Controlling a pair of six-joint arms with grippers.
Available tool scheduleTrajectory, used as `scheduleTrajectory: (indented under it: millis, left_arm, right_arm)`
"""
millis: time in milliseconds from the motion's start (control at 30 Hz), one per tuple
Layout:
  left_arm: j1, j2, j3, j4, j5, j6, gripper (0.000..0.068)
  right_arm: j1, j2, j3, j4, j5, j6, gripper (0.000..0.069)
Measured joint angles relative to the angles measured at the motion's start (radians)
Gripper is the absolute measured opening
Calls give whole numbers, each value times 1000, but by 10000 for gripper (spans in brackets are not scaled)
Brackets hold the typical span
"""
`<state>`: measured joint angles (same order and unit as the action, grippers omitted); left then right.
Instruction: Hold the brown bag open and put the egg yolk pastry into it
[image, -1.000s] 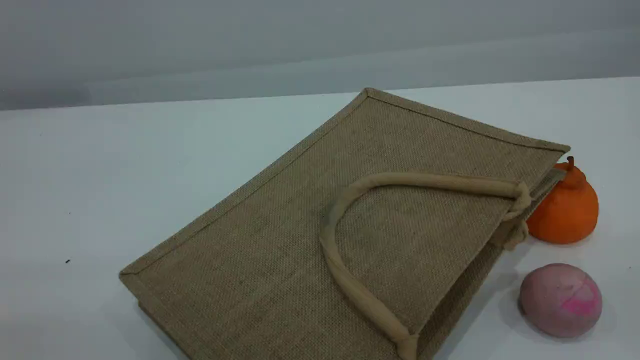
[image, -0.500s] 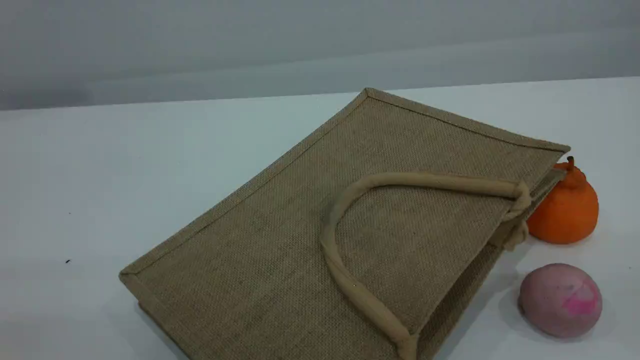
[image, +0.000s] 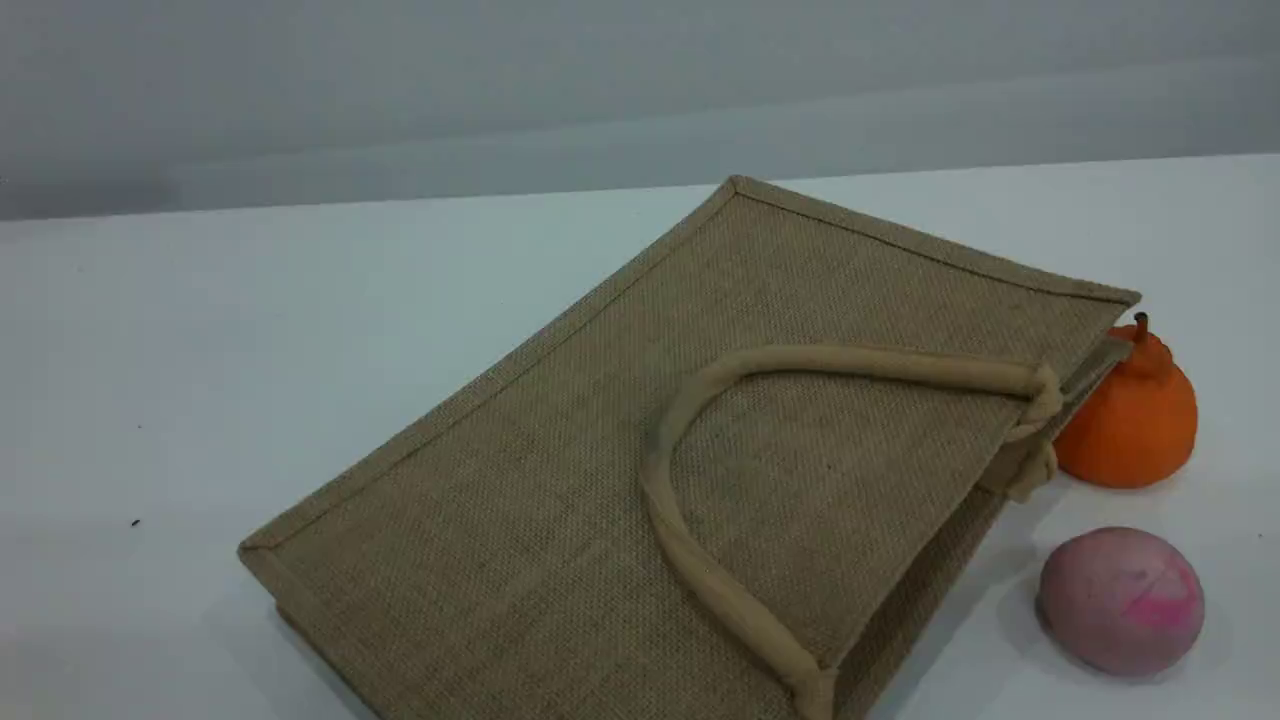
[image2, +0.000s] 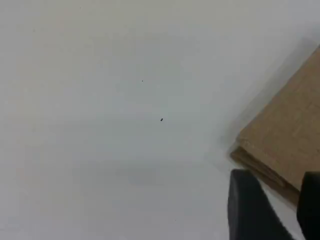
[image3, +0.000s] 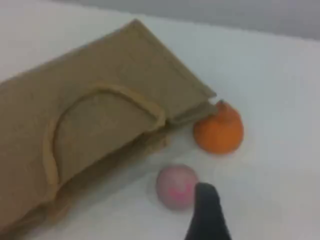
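The brown bag (image: 560, 440) lies flat on the white table, its mouth edge at the right and slightly open. One beige handle (image: 700, 575) loops across its top face. The egg yolk pastry is by the bag's mouth. Neither arm shows in the scene view. In the left wrist view my left gripper (image2: 277, 202) hovers over a corner of the bag (image2: 290, 130), its two dark fingers apart with nothing between them. The right wrist view shows one dark fingertip of my right gripper (image3: 207, 212) above the table, near the bag (image3: 100, 85), with nothing on it.
An orange pumpkin-like fruit (image: 1132, 420) with a stem sits against the bag's right corner. The pink-purple egg yolk pastry lies in front of it, just beyond my right fingertip (image3: 206, 200) in the right wrist view. Bare white tabletop (image: 200, 350) stretches left of the bag.
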<state>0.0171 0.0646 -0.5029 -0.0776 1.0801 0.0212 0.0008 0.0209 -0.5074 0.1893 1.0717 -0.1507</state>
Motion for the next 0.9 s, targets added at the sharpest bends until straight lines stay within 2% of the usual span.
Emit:
scheduleTrajectory:
  millis: [900]
  left_arm:
    - [-1, -65, 0, -1, 0, 0, 242]
  right_arm:
    - [-1, -21, 0, 18, 0, 0, 439]
